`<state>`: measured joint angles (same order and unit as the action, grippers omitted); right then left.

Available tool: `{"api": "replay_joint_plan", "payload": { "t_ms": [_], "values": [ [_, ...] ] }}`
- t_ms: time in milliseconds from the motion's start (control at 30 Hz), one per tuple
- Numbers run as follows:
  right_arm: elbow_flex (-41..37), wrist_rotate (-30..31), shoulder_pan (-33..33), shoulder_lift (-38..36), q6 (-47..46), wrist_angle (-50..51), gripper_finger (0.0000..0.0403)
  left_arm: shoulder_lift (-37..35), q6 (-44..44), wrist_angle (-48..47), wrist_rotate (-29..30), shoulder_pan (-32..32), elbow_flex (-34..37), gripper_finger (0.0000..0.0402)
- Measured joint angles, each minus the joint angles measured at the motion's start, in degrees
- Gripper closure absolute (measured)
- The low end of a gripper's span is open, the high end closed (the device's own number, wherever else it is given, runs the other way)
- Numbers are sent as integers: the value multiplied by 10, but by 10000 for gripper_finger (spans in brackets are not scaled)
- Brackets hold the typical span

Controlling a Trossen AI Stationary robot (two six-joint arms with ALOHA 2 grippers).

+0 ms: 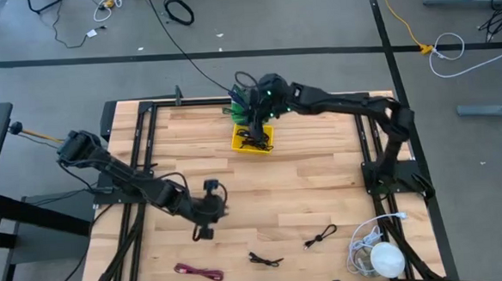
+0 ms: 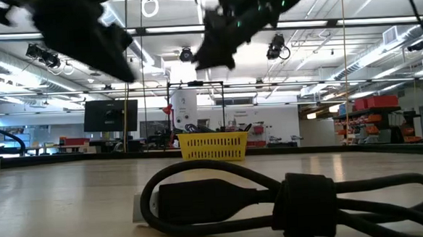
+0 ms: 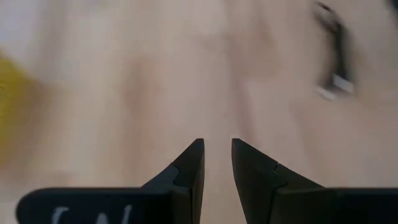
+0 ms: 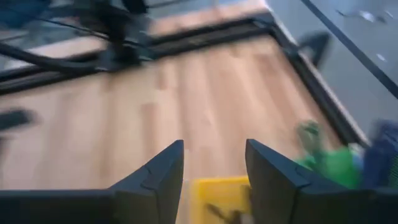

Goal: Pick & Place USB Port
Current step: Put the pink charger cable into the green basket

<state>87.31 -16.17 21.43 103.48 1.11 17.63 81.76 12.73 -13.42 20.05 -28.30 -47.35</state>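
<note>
A yellow basket (image 1: pixel 253 140) with dark cables in it stands at the table's far middle; it also shows in the low view (image 2: pixel 213 145) and the right wrist view (image 4: pixel 214 193). My right gripper (image 1: pixel 253 121) hangs open above it (image 4: pixel 214 165), nothing between its fingers. My left gripper (image 1: pixel 220 207) hovers above bare wood left of centre, its fingers (image 3: pixel 217 155) a narrow gap apart and holding nothing. Black USB cables lie loose near the front edge (image 1: pixel 264 260) (image 1: pixel 321 237); one of them fills the low view's foreground (image 2: pixel 274 199). A dark cable with a light plug (image 3: pixel 333 59) lies ahead of the left gripper.
A red cable (image 1: pixel 198 271) lies at the front left. A white cable and a round white object (image 1: pixel 379 256) sit at the front right. A green object (image 1: pixel 236 109) stands beside the basket's far left. Bare wood spreads across the table's middle (image 1: pixel 305 189).
</note>
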Motion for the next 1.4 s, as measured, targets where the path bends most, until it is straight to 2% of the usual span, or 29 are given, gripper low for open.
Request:
{"api": "replay_joint_plan", "payload": {
  "t_ms": [133, 233, 467, 633, 767, 1000, 1400],
  "values": [
    [0, 13, -56, -31, -5, 34, 236, 0, 79, -48, -122, -38, 0, 317],
    [0, 58, -93, -38, -1, 54, 237, 0, 171, -52, -174, -85, 0, 317],
    [0, 137, -125, -40, 11, 64, 236, 26, 368, -32, -184, -186, 0, 317],
    [0, 153, -123, -40, 12, 53, 236, 75, 479, 24, -188, -224, 0, 317],
    [0, 153, -119, -40, 12, 52, 236, 113, 497, 80, -203, -234, -4, 316],
    [0, 153, -118, -40, 10, 51, 236, 150, 481, 26, -195, -233, -31, 316],
    [0, 153, -118, -39, 9, 52, 236, 186, 462, 27, -206, -232, -33, 316]
  ]
}}
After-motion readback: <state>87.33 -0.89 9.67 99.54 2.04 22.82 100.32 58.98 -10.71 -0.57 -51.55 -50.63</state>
